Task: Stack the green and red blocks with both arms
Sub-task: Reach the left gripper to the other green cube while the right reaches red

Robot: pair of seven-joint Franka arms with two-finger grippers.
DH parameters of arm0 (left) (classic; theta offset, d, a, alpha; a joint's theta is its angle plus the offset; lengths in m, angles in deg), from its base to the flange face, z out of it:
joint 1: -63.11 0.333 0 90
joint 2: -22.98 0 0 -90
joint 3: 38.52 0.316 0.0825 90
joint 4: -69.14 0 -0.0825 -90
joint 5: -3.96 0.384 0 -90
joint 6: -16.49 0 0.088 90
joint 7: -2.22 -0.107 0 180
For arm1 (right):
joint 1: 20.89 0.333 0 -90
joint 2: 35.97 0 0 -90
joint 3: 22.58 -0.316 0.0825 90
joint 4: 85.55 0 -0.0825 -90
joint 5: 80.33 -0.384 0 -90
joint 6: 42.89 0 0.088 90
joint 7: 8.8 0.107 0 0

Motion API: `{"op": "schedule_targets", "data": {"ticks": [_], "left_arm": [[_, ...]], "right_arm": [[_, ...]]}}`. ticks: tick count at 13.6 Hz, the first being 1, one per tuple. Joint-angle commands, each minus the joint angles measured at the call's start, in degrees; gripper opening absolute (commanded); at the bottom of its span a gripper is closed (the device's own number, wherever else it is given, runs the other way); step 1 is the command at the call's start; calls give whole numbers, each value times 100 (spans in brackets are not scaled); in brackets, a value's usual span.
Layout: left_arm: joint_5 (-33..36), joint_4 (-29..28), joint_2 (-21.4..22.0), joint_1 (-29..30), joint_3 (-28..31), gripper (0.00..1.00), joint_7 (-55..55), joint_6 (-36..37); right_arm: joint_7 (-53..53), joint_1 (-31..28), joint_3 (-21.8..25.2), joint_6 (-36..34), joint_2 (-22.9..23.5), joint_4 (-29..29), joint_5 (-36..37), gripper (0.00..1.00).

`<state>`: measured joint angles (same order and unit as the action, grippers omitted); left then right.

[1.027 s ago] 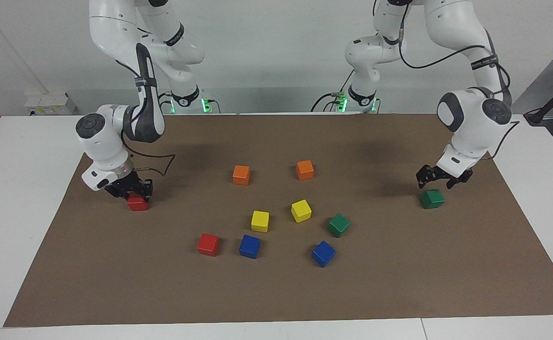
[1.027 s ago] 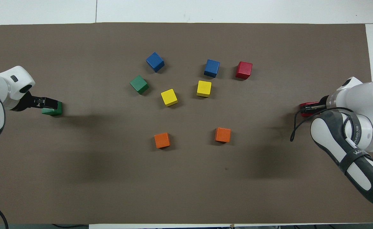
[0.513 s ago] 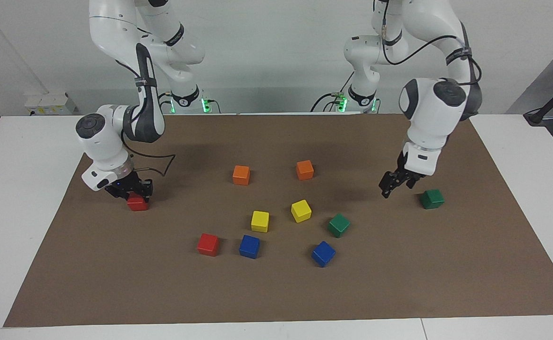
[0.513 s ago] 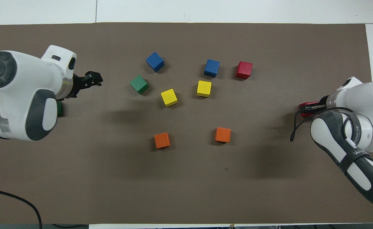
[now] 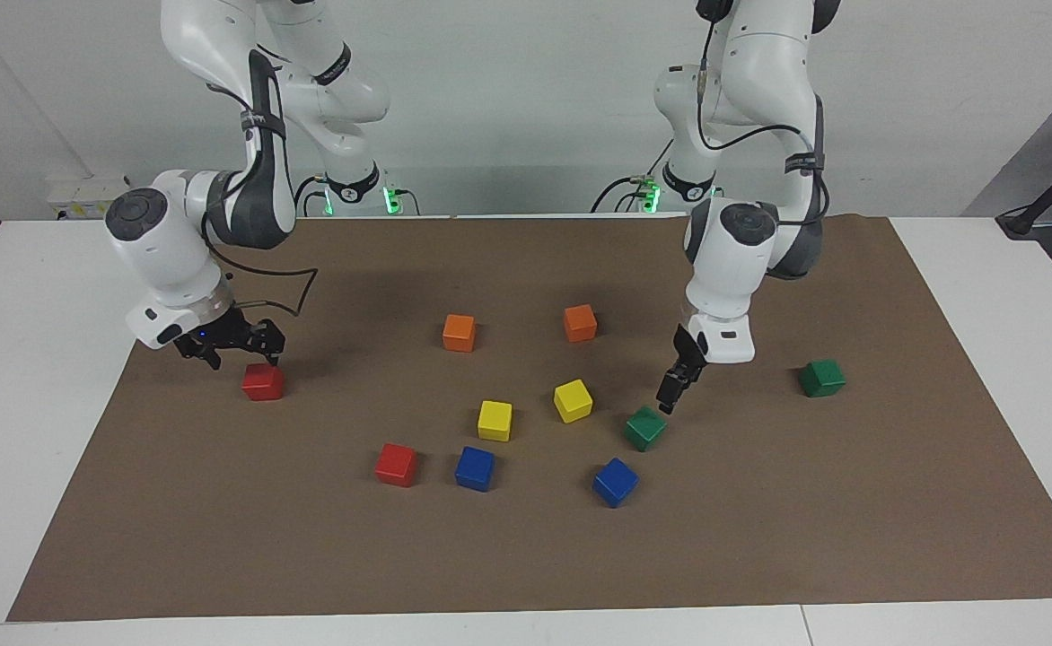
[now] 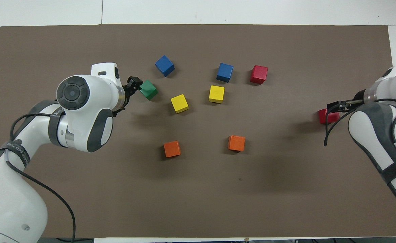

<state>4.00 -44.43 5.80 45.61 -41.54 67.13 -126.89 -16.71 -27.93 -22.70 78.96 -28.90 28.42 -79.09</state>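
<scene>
The red block point(image 5: 262, 382) at centre left has just been released, the right gripper point(image 5: 232, 346) lifted with fingers apart; the left gripper point(image 5: 672, 391), finger state unclear, has been swung to the middle green block point(image 5: 644, 427).

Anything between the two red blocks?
No: in the facing view only bare brown mat lies between the red block under the right gripper and the other red block.

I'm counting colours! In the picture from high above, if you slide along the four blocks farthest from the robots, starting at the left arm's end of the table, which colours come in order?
Green block → blue block → second blue block → red block.
</scene>
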Motion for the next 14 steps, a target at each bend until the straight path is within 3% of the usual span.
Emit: {"op": "schedule_targets", "data": {"ticks": [1,6,11,14], "left_arm": [[58,562,-452,-122,100,100,162,20],[75,1625,-724,-122,82,100,74,1645],[5,2101,-1103,-297,91,100,109,1830],[-118,2400,-1287,-403,91,100,127,2111]], "right_arm": [[586,236,-84,-627,302,-953,-10,100],[2265,1238,-84,-840,865,-1930,280,100],[3172,1671,-84,-357,1673,-2318,280,100],[3314,1794,-84,-285,2253,-2966,254,100]]}}
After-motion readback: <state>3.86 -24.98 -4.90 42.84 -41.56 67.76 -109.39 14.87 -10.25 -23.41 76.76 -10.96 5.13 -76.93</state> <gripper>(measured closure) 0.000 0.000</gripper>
